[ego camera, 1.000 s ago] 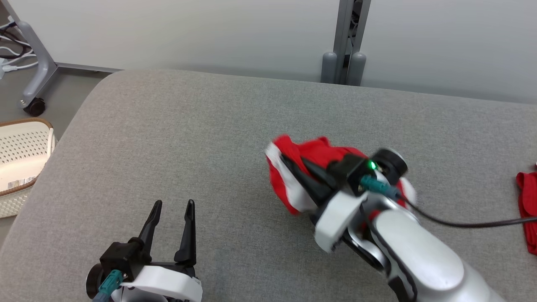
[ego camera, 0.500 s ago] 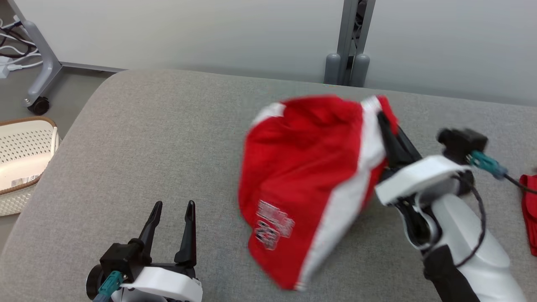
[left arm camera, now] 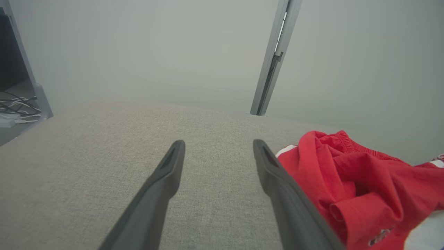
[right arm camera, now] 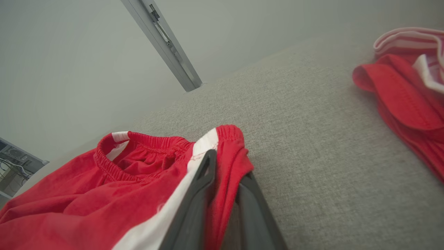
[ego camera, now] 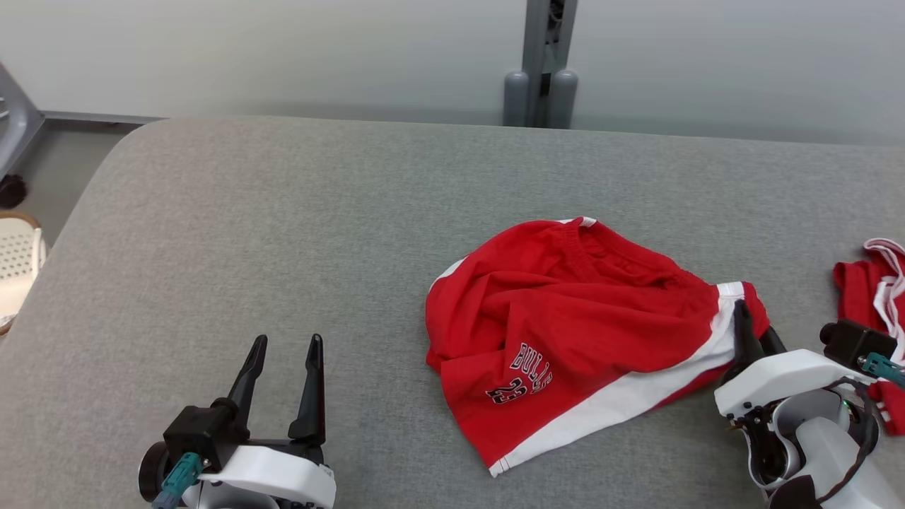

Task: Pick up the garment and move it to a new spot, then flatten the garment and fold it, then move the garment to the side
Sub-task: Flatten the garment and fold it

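The garment (ego camera: 565,318) is a pair of red shorts with a white side stripe and a printed logo. It lies loosely spread and wrinkled on the grey padded surface (ego camera: 283,212), right of centre. My right gripper (ego camera: 753,325) is at its right end, low over the surface, starting to open at the waistband corner. In the right wrist view, red cloth (right arm camera: 86,194) sits between the two fingers of the right gripper (right arm camera: 225,170). My left gripper (ego camera: 286,346) stands open at the lower left, apart from the shorts (left arm camera: 364,187), nothing between the fingers of the left gripper (left arm camera: 219,146).
Another red and white piece of clothing (ego camera: 873,297) lies at the right edge, also seen as a red heap (right arm camera: 406,93) beyond my right fingers. A white basket (ego camera: 14,261) stands on the floor at the left. A grey post (ego camera: 541,63) rises behind the surface.
My right gripper swung the shorts up and out, then came down to the near right; the shorts now lie spread on the surface. The head camera has shifted right. The left gripper stayed still.
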Controlling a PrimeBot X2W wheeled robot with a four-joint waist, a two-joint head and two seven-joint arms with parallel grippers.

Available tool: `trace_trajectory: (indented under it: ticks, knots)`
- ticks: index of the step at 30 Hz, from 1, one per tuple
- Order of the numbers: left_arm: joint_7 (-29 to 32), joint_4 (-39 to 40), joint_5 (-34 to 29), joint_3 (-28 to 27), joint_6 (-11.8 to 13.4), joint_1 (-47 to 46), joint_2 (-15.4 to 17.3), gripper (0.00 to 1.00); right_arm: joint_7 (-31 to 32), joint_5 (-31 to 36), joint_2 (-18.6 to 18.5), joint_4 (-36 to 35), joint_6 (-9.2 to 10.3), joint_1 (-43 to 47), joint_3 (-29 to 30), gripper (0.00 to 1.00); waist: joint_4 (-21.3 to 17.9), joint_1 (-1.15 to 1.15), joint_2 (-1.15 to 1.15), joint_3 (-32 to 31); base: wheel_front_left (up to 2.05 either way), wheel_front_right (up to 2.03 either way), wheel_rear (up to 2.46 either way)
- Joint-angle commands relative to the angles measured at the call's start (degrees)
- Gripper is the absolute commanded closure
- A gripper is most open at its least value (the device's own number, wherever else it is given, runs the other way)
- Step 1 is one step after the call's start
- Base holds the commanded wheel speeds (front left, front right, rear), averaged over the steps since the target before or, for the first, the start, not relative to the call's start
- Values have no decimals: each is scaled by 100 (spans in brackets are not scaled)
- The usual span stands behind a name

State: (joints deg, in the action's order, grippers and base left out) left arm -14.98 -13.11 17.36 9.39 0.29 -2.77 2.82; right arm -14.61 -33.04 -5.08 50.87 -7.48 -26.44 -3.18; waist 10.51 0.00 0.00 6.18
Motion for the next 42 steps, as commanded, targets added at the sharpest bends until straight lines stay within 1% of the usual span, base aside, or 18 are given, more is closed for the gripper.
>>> trace_trajectory:
  ticks: [1,4,7,9,10,16,19,22,26,27,29,32,37,39,42]
  knots:
    - [-20,-5,-41,-25,-12,-96,17,0,-29,72,-17,58,-3,45,56,0,-100,0,0,-32,0,0,0]
    - [-20,-10,-73,-56,-15,-105,20,0,-49,353,-44,33,-3,-31,97,0,-219,0,0,-104,0,0,0]
    - [-20,12,-107,-91,-22,-87,17,0,-65,656,-71,-297,-3,-57,143,0,-339,0,0,-185,0,0,0]
    - [-20,54,-119,-136,-17,-66,20,0,-66,845,-78,-777,-3,31,83,0,-413,0,0,-258,0,0,0]
    - [-20,98,1,-179,3,-55,21,0,-65,932,-86,-1070,-3,137,53,0,-449,0,0,-288,0,0,0]
    - [-20,258,13,-246,43,38,19,0,-64,1801,-218,-2979,-2,827,-250,0,-633,0,0,-448,0,0,0]
    - [-19,269,-67,-225,27,115,18,0,-56,2181,-228,-3657,-2,1205,-352,0,-698,0,0,-491,0,0,0]
    - [-19,290,-118,-189,29,180,21,0,-57,2411,-149,-4074,-2,1556,-422,0,-731,0,0,-496,0,0,0]
    - [-19,271,-170,-168,50,262,20,0,-57,2514,-91,-4219,-2,1819,-440,0,-731,0,0,-500,0,0,0]
    - [-20,245,-263,-171,99,275,20,0,-57,2531,-65,-4230,-2,1872,-437,0,-727,0,0,-504,0,0,0]
    - [-20,257,-240,-193,156,301,19,0,-57,2538,-28,-4238,-2,1939,-425,0,-713,0,0,-511,0,0,0]
    - [-20,274,-238,-189,179,337,19,0,-57,2553,-1,-4213,-2,1952,-407,0,-670,0,0,-519,0,0,0]
    - [-20,271,-217,-155,138,296,19,0,-56,2471,-29,-4088,-2,1767,-455,0,-538,0,0,-447,0,0,0]
    - [-20,250,-211,-136,128,256,17,0,62,2376,-72,-3912,-2,1614,-608,0,-483,0,0,-374,0,0,0]
    - [-19,203,-185,-70,112,150,19,0,449,2183,-163,-3559,-1,1210,-743,0,-365,0,0,-221,0,0,0]
